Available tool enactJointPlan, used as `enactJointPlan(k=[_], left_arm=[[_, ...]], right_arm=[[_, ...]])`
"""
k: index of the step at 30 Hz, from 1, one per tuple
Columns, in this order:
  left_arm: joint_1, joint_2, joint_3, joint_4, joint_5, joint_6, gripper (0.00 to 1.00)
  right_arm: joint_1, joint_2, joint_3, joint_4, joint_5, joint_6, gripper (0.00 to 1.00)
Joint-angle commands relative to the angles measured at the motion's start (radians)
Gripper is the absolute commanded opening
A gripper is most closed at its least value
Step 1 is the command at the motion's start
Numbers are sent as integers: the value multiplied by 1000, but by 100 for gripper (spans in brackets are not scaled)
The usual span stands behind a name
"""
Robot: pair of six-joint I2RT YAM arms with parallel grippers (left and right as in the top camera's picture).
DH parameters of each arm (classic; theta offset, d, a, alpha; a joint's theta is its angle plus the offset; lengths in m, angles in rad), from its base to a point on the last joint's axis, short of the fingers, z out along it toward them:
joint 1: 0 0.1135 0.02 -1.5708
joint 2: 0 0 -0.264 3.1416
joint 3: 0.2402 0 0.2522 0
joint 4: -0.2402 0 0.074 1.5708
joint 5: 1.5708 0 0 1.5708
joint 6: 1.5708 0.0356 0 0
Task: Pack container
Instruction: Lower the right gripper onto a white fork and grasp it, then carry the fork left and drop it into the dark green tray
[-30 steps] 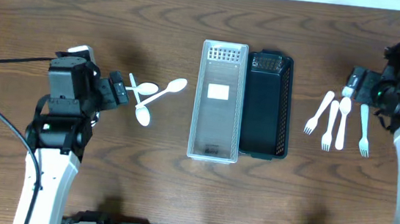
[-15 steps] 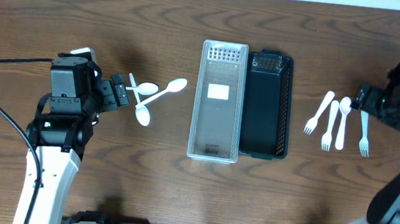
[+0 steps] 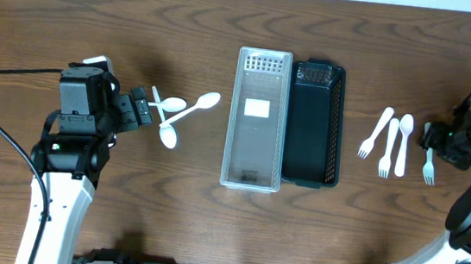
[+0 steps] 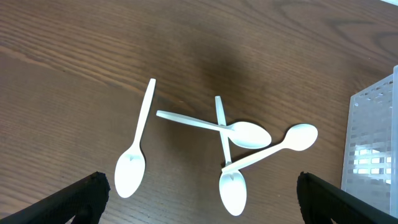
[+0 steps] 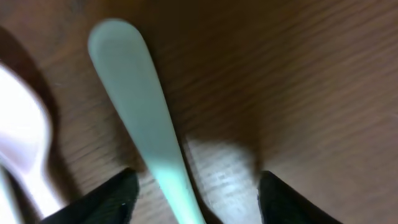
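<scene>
A clear container [image 3: 253,173] and a black basket [image 3: 310,169] stand side by side at the table's middle. White spoons [image 3: 169,132] lie left of them; in the left wrist view several spoons [image 4: 245,134] lie just ahead of my open, empty left gripper [image 4: 199,199]. My left gripper [image 3: 139,110] sits at their left edge. White forks [image 3: 386,151] and a spoon [image 3: 402,144] lie to the right. My right gripper [image 3: 436,138] is open, low over the rightmost fork [image 3: 429,166]. In the right wrist view its handle [image 5: 140,118] runs between the open fingers [image 5: 199,199].
The dark wood table [image 3: 209,225] carries everything. The left arm's black cable [image 3: 7,75] runs across the table's left side. The right arm reaches in from the right edge.
My right gripper has moved toward the front and right, down onto the rightmost fork's handle. The left arm has barely moved.
</scene>
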State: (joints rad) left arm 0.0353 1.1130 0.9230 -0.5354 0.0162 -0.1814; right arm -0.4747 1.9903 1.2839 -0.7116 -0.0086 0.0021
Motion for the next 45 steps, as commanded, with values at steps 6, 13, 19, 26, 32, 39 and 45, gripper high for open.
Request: enactJointPlan(k=[6, 13, 19, 26, 32, 39, 45], left_arm=[[-4, 4, 17, -3, -2, 17, 98], [-4, 4, 17, -3, -2, 17, 98], [-4, 4, 17, -3, -2, 17, 98], [-4, 4, 17, -3, -2, 17, 98], [-4, 4, 17, -3, -1, 17, 98], [-4, 4, 17, -3, -1, 17, 98], [-4, 4, 17, -3, -2, 17, 98]], right_arm=[[-3, 51, 14, -8, -7, -3, 37], [-3, 46, 20, -39, -7, 28, 4], [12, -47, 110, -121, -78, 72, 1], [153, -296, 245, -159, -333, 84, 1], [441, -423, 257, -124, -283, 126, 1], [734, -326, 248, -107, -34, 209, 1], [800, -151, 245, -94, 3, 299, 1]])
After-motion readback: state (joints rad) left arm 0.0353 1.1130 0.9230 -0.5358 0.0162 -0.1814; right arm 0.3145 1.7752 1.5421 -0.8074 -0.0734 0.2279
